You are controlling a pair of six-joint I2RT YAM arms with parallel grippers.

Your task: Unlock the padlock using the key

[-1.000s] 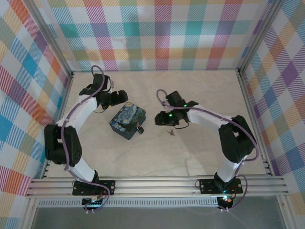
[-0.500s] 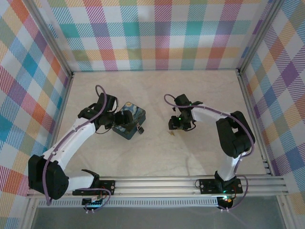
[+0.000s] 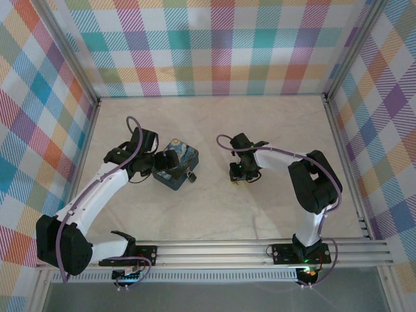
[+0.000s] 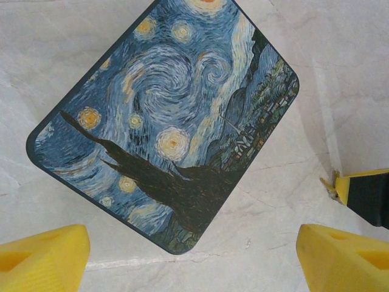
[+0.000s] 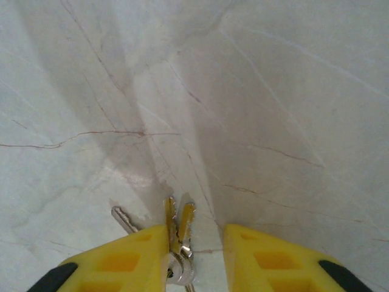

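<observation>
The padlock (image 3: 190, 175) sat against the blue tin (image 4: 164, 121), on its near-right edge. I saw my left gripper (image 4: 191, 258) spread wide above that tin, and my right gripper (image 5: 194, 252) parted, straddling the keys (image 5: 179, 225) on the table (image 3: 260, 208).

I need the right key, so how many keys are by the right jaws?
3 keys, bunched on the table between the right gripper's jaws: one angled left, two side by side. Others may be hidden.

No text, number, brand or sign is legible in any view. The blue tin (image 4: 164, 121) carries a painted night-sky picture without lettering.
</observation>
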